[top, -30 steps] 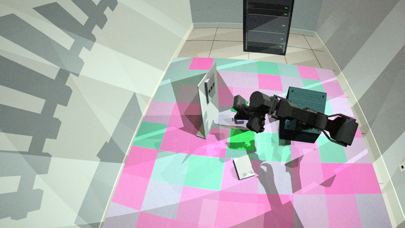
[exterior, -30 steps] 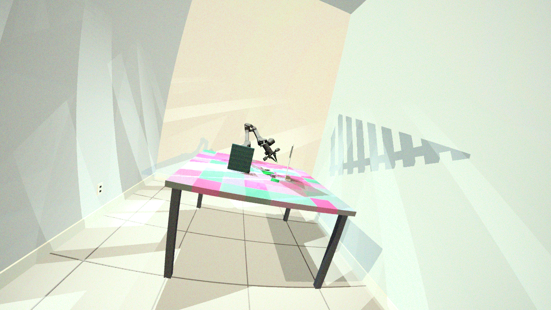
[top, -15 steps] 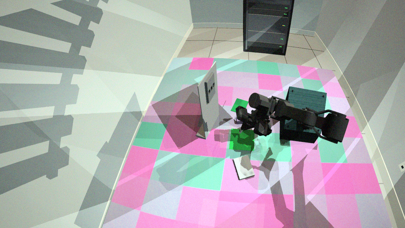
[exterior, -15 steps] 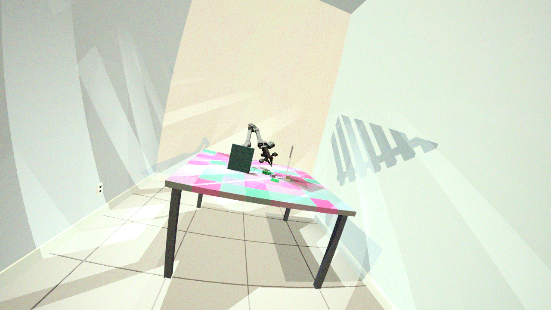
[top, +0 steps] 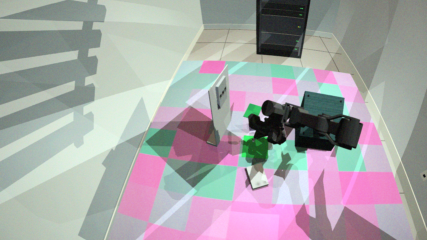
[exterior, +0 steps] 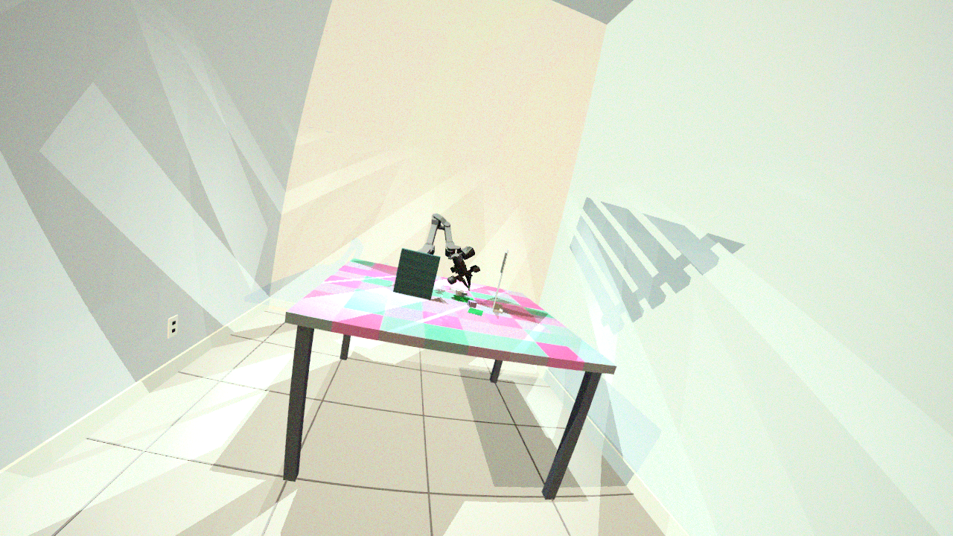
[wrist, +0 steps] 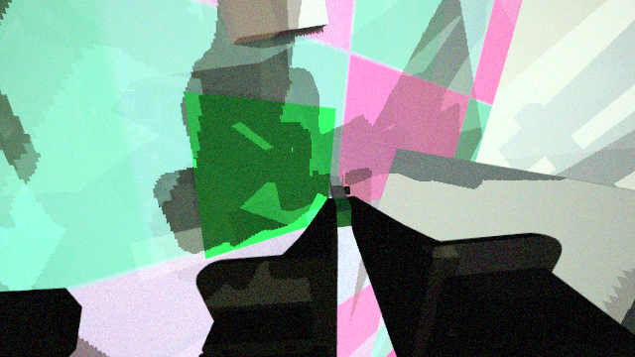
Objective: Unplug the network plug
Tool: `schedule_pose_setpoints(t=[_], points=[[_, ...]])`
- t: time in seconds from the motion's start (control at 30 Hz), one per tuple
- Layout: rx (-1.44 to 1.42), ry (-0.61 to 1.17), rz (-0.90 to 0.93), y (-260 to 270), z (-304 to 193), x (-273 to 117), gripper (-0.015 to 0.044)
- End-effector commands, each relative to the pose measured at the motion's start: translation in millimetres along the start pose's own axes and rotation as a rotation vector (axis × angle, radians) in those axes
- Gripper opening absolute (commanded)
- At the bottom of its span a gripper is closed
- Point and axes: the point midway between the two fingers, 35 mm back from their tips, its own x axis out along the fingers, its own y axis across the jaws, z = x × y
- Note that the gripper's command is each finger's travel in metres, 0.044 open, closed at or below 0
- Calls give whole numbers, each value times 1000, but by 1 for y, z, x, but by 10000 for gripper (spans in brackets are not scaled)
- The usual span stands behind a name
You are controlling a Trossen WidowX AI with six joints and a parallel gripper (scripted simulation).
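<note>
One plug (wrist: 340,194) was gripped in the nearly closed gripper (top: 254,138) (exterior: 469,287) (wrist: 340,203), above the table (top: 179,214) (exterior: 426,338). Near the fingertips lay the larger green square (top: 246,153) (wrist: 258,164); beyond the hand stood the upright panel (top: 221,119) (exterior: 500,280) (wrist: 446,208), its sockets unfilled. A dark server rack (top: 259,32) stood well apart, past the table.

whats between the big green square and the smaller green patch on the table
A small grey block lies between them, as the exterior view shows.
</note>
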Motion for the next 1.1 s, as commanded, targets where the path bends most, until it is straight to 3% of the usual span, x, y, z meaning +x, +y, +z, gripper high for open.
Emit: schedule_pose_setpoints(t=[0.0,1.07], points=[[9,5,7,4,-2,4,0],[9,5,8,19,-2,26,0]])
